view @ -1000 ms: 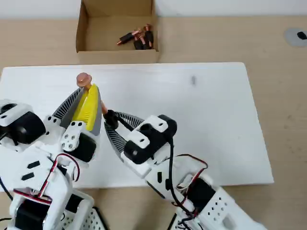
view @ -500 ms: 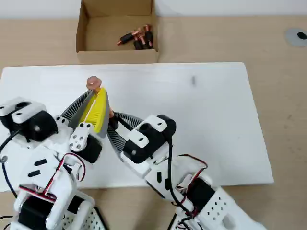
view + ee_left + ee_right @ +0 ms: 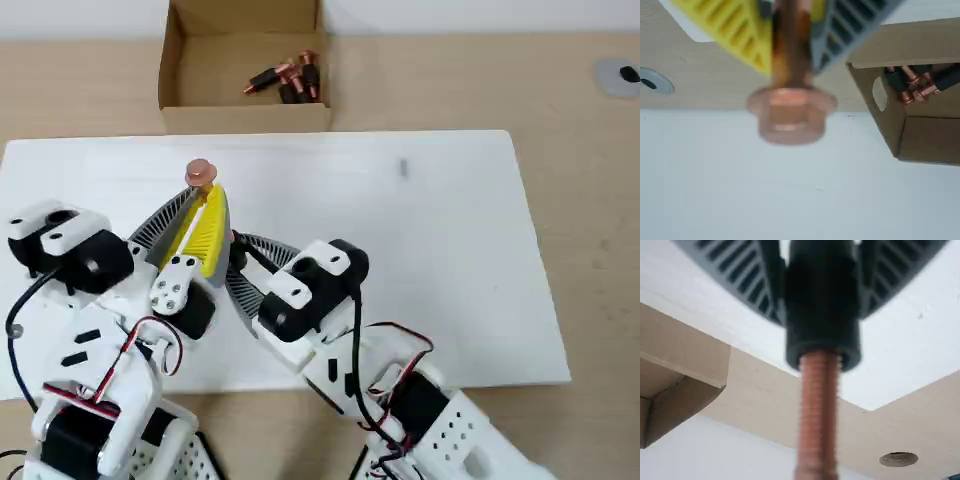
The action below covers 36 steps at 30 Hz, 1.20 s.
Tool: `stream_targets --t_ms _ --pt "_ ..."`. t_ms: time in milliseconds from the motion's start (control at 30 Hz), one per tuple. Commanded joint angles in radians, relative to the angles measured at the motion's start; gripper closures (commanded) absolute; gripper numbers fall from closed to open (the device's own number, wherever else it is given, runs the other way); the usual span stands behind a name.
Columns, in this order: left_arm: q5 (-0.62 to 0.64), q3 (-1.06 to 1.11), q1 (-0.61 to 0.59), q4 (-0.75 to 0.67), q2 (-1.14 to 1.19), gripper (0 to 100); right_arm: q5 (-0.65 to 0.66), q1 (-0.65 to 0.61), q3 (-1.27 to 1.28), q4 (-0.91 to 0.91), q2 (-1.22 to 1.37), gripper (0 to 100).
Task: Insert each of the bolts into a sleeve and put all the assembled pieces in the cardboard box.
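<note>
Left end effector [image 3: 207, 192]: yellow and grey fingers pressed onto the shank of a copper bolt [image 3: 200, 172], pinching it. The bolt head sticks out past the fingertips and points toward the box [image 3: 245, 118]. It hangs above the white sheet [image 3: 430, 250], near the sheet's far edge.

Right end effector [image 3: 236, 250]: dark fingers clamped around a black sleeve [image 3: 823, 315]. In the right wrist view the bolt's threaded end enters the sleeve's open mouth, in line with it. Depth of thread inside the sleeve: cannot tell, the bore is hidden.

High view: the two end effectors sit just beside each other over the left half of the sheet. The join between bolt and sleeve shows just past the yellow finger.

Box: stands on the wooden counter [image 3: 580, 150] beyond the sheet, top open, front wall at the sheet's far edge. Inside, a cluster of assembled pieces [image 3: 287, 78], copper and black, lies on the box floor toward the wall on the robot's right. Bolt and sleeve are well apart from this cluster.
</note>
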Motion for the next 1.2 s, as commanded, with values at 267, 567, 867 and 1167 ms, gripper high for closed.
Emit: stream_targets --t_ms 267,567,867,1167 --pt "-0.006 0.026 0.005 0.025 -0.004 99 -0.003 -0.008 -0.022 -0.029 -0.025 98.8" --pt "-0.006 0.017 0.012 0.029 -0.004 99 0.000 -0.008 -0.015 -0.029 -0.024 98.8" --pt "-0.005 0.014 0.014 0.054 -0.001 97 0.002 0.016 -0.019 -0.029 -0.022 98.8" --pt "-0.005 -0.095 0.015 0.255 0.002 92 0.002 0.096 -0.021 -0.029 -0.022 98.8"
